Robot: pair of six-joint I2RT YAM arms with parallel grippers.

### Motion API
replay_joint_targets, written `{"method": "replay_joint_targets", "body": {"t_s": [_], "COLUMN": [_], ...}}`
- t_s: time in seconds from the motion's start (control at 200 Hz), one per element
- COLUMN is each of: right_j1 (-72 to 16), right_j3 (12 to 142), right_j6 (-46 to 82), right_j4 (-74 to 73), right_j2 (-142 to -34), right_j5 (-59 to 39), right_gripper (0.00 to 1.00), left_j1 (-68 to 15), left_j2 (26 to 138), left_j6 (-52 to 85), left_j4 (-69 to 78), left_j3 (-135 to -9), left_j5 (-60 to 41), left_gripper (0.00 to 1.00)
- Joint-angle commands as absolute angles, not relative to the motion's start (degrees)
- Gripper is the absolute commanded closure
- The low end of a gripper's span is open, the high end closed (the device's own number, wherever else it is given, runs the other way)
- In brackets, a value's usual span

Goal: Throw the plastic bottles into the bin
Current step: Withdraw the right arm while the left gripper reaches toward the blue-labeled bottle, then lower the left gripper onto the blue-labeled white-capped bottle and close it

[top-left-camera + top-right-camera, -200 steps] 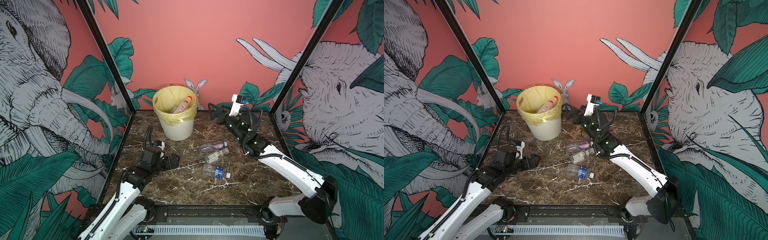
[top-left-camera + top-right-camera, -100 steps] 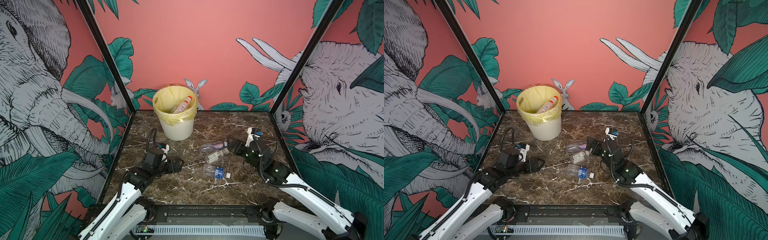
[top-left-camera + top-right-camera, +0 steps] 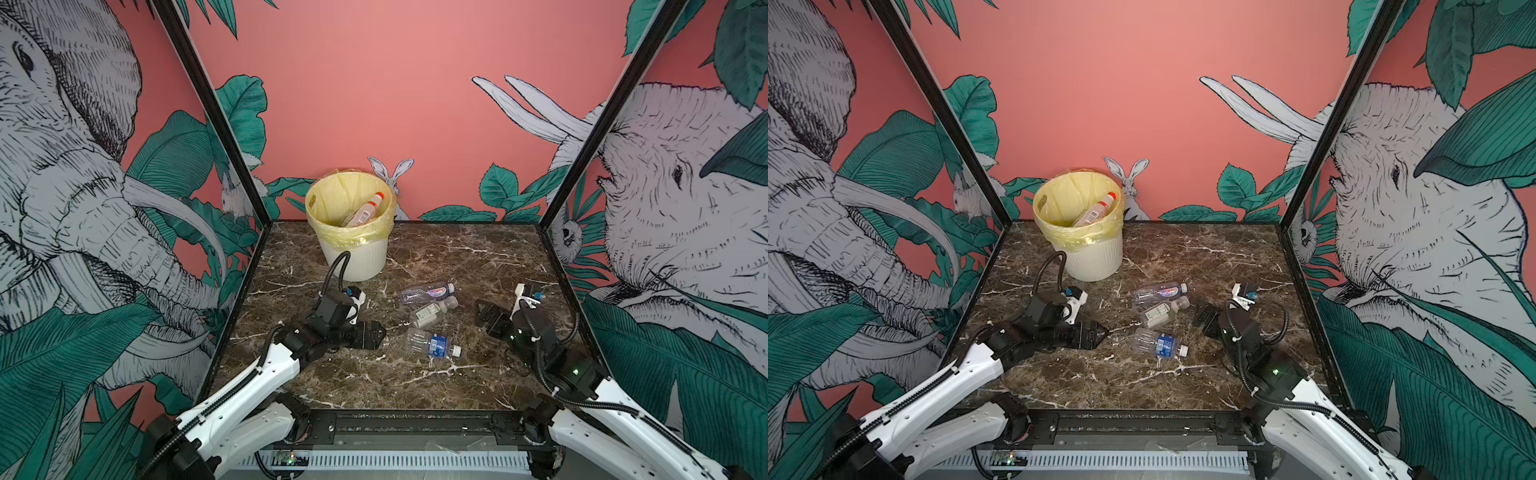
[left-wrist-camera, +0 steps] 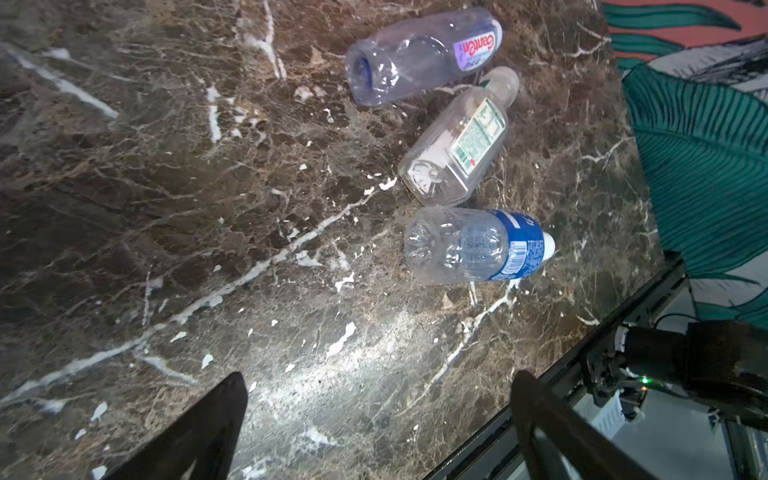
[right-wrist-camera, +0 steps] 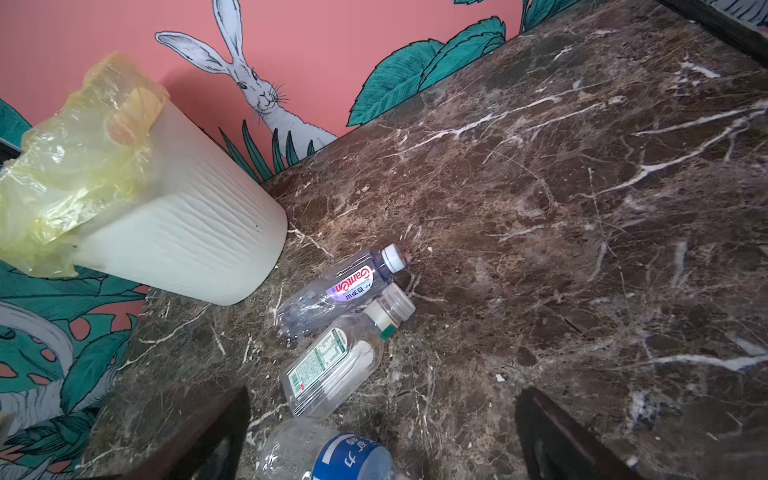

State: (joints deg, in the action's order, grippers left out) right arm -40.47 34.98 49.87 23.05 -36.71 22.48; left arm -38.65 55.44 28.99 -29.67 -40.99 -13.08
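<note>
Lying in a loose row near the middle of the tabletop point(image 3: 478, 257), three bottles are not yet binned. The purple-label bottle point(image 3: 428, 292) is nearest the bin point(image 3: 361, 257). The green-label bottle point(image 3: 432, 311) sits so close beside it that you can't tell whether they touch. The blue-label bottle point(image 3: 432, 344) lies a little apart, toward the front edge. The bin stands at the back edge, toward the left corner, with a red-capped bottle point(image 3: 365, 210) leaning inside.

Your left hand point(image 3: 376, 334) is spread wide and empty, well above the tabletop just left of the blue-label bottle and pointing at it. Your right hand point(image 3: 484, 318) is also spread and empty, on the right of the row near the green-label bottle.

The blue-label bottle looks like the easiest pick. Straddle its round body rather than the cap, and close gently, since thin clear plastic will probably buckle or roll. Take the crowded pair one at a time so the neighbour isn't knocked away.

The tabletop between the row and the bin is bare, and so is the whole right back corner. Lift above the bin's rim before crossing. Mind the left arm's cable loop point(image 3: 332, 270) in front of the bin, and the wall panels along both side edges.
</note>
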Motion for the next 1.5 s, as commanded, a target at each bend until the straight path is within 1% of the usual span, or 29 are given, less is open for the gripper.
{"method": "replay_joint_targets", "body": {"t_s": [0.0, 0.205, 0.29, 0.395, 0.51, 0.63, 0.7, 0.985, 1.12, 1.37, 1.495], "right_j1": [-40.5, -40.5, -40.4, -40.4, -40.4, -40.3, -40.3, -40.2, -40.1, -40.1, -40.0], "right_j3": [33.5, 33.7, 34.0, 33.7, 33.7, 33.3, 33.2, 33.4, 33.3, 32.3, 31.4], "right_j6": [51.0, 50.7, 50.4, 50.6, 50.4, 50.8, 50.9, 49.8, 49.5, 49.5, 50.1], "right_j4": [22.1, 20.8, 20.9, 21.1, 22.0, 22.8, 22.9, 23.6, 23.7, 23.7, 24.6], "right_j2": [-37.7, -40.1, -40.2, -39.3, -38.2, -36.8, -36.1, -34.7, -34.0, -31.8, -30.6], "right_j5": [24.3, 24.0, 23.8, 24.6, 24.5, 25.3, 25.1, 26.2, 26.2, 26.8, 28.2], "right_gripper": [0.01, 0.01, 0.01, 0.01, 0.01, 0.01, 0.01, 0.01, 0.01, 0.01, 0.01], "left_j1": [-41.5, -46.3, -47.4, -47.9, -48.5, -49.0, -50.7, -58.4, -58.9, -59.2, -59.1], "left_j2": [57.9, 63.6, 64.9, 66.6, 68.6, 70.9, 72.4, 84.0, 86.9, 92.3, 94.3], "left_j6": [24.4, 18.2, 15.2, 11.4, 6.8, 5.2, 4.6, 2.0, 2.5, 0.0, 0.2], "left_j4": [-29.5, -29.6, -28.1, -26.0, -26.6, -25.6, -23.6, -23.9, -20.9, -23.3, -21.9], "left_j3": [-44.5, -48.7, -50.0, -51.3, -53.8, -55.7, -56.2, -62.8, -63.1, -66.0, -66.2], "left_j5": [-13.5, -12.4, -14.1, -17.1, -18.0, -19.0, -19.3, -13.8, -14.8, -11.4, -11.0], "left_gripper": [0.01, 0.01, 0.01, 0.01, 0.00, 0.01, 0.01, 0.01, 0.01, 0.01, 0.01]}}
